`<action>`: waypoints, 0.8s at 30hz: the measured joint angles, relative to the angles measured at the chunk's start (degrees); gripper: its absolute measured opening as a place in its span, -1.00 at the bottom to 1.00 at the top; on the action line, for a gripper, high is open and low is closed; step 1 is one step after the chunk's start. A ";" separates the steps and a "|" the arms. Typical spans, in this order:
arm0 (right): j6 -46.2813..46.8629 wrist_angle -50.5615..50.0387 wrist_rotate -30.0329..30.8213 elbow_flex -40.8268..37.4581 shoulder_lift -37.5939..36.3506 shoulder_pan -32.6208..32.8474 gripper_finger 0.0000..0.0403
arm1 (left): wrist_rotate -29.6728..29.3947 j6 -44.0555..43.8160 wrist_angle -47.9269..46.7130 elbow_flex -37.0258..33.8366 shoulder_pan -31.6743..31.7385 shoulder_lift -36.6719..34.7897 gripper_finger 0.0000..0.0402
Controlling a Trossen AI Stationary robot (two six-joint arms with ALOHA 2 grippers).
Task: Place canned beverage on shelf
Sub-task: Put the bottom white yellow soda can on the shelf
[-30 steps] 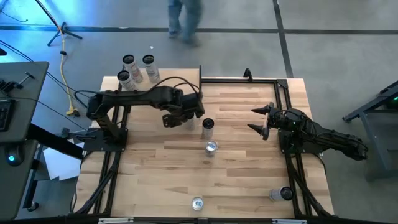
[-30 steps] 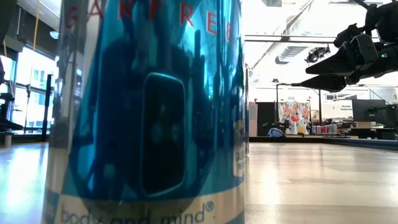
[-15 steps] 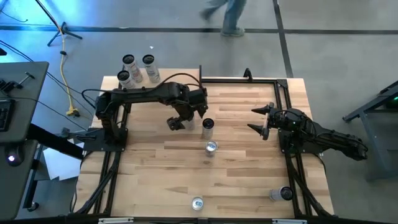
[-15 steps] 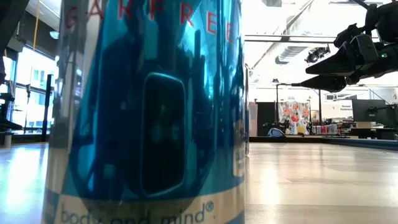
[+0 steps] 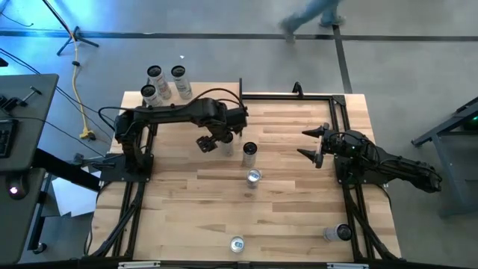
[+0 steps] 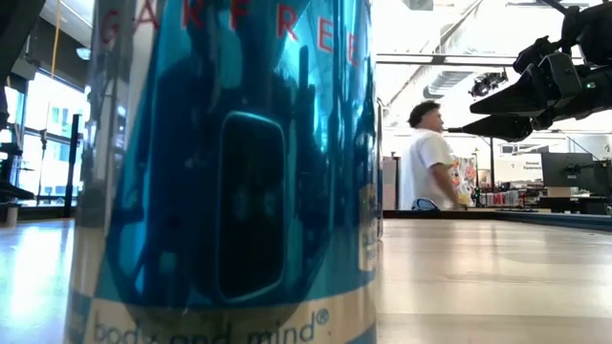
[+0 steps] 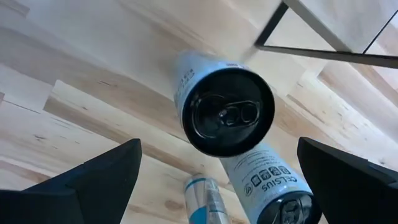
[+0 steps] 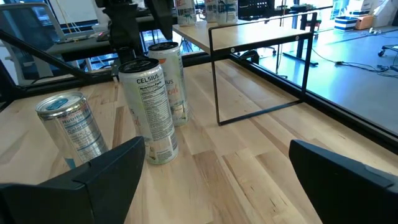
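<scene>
Your left tool, spread wide, hovers just beside the black-topped white can, lined up to grab; right tool waits spread.

near can: blue, cream band | tabletop: pale striped planks

The striped wooden plank surface carries upright slim metal beverage cans: two white ones near its middle just beside a silver-blue one, and two more well apart from those at its near edge. A pale wooden shelf board on thin black posts stands beyond the middle cans, bearing three white cans.
</scene>
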 joint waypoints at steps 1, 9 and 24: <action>-0.01 0.00 0.00 0.00 0.00 0.01 0.92 | -0.23 -0.25 -0.14 0.00 -0.01 0.00 0.99; -0.01 0.01 0.00 0.00 0.00 0.01 0.92 | -0.68 -2.67 -2.95 -0.13 0.20 0.93 0.99; 0.00 0.00 0.00 0.00 0.44 -0.01 0.92 | 0.40 4.70 -0.46 -0.04 2.54 4.53 0.99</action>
